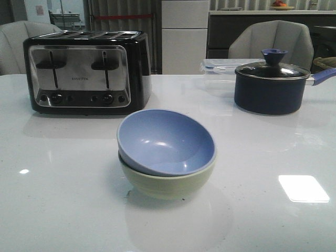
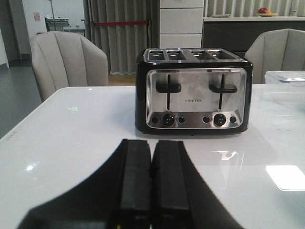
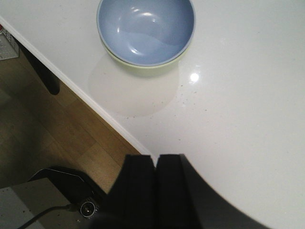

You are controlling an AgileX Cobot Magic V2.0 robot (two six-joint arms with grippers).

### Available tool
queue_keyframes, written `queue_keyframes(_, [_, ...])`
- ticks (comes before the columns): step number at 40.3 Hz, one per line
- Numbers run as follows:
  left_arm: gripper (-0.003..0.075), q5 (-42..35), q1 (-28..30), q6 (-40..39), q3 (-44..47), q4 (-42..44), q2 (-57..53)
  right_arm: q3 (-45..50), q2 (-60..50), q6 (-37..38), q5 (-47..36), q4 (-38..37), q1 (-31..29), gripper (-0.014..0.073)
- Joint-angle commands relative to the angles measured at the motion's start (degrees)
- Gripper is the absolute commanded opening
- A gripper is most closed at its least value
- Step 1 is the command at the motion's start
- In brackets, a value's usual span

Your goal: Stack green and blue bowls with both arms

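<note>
The pale blue bowl (image 1: 165,142) sits nested, slightly tilted, inside the pale green bowl (image 1: 168,185) in the middle of the white table. Both also show in the right wrist view, the blue bowl (image 3: 145,29) on top and only a sliver of the green bowl's rim (image 3: 143,65) below it. My left gripper (image 2: 151,148) is shut and empty, low over the table and facing the toaster. My right gripper (image 3: 156,160) is shut and empty, over the table's front edge, well clear of the bowls. Neither arm shows in the front view.
A black and chrome toaster (image 1: 86,71) stands at the back left. A dark navy pot with a glass lid (image 1: 272,84) stands at the back right, with a clear plastic box (image 1: 223,67) behind it. The table's front edge (image 3: 81,93) and wooden floor show in the right wrist view.
</note>
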Motion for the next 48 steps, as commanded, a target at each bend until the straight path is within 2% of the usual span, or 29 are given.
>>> queue_keyframes(1, [0.0093, -8.33, -0.26, -0.09, 0.71, -0.91, -1.29, -1.57, -0.27, -0.63, -3.64, -0.42, -0.1, 0.0057])
queue_keyframes(4, [0.0093, -10.91, -0.65, -0.09, 2.1, -0.91, -1.18, -1.57, -0.27, -0.63, -3.61, -0.42, -0.1, 0.0057])
queue_keyframes(11, [0.0093, -10.61, -2.38, -0.09, 2.07, -0.91, -1.18, -1.57, -0.27, -0.63, -3.61, -0.42, -0.1, 0.0057])
queue_keyframes(48, [0.0093, -10.61, -2.38, -0.09, 2.07, -0.91, -1.18, -0.75, -1.1, -0.63, -4.35, -0.42, -0.1, 0.0057])
